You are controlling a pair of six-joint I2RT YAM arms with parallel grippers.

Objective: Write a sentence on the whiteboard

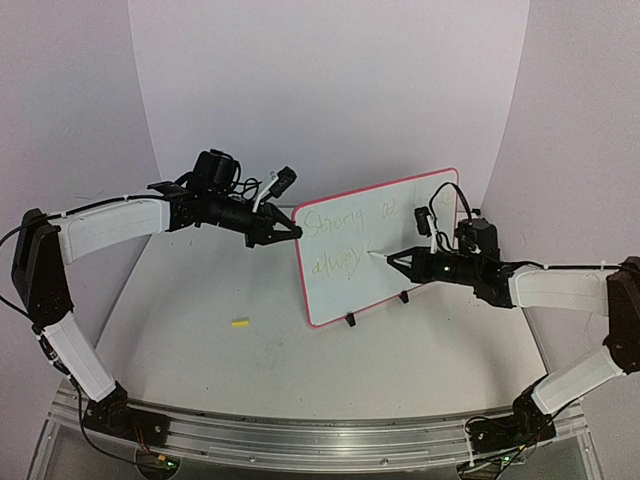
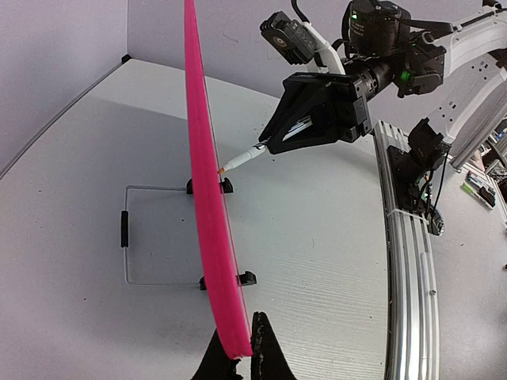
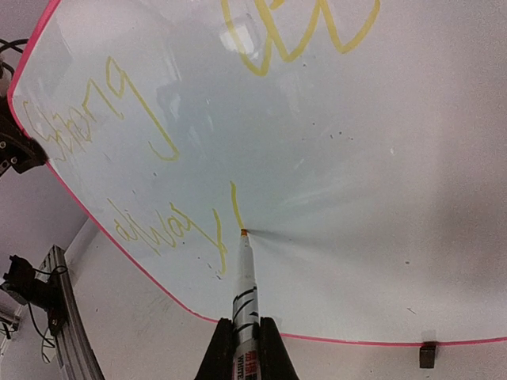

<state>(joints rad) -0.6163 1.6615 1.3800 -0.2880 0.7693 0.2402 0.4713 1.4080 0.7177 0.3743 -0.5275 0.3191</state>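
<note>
While the left end effector pinches the whiteboard, the right end effector pinches a marker beside "alway".

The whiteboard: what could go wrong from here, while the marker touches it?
The marker presses the whiteboard, which stands on small feet; if the left gripper slips off its rim, it may tip. The sentence is faint, so new strokes might be hard to read.
</note>
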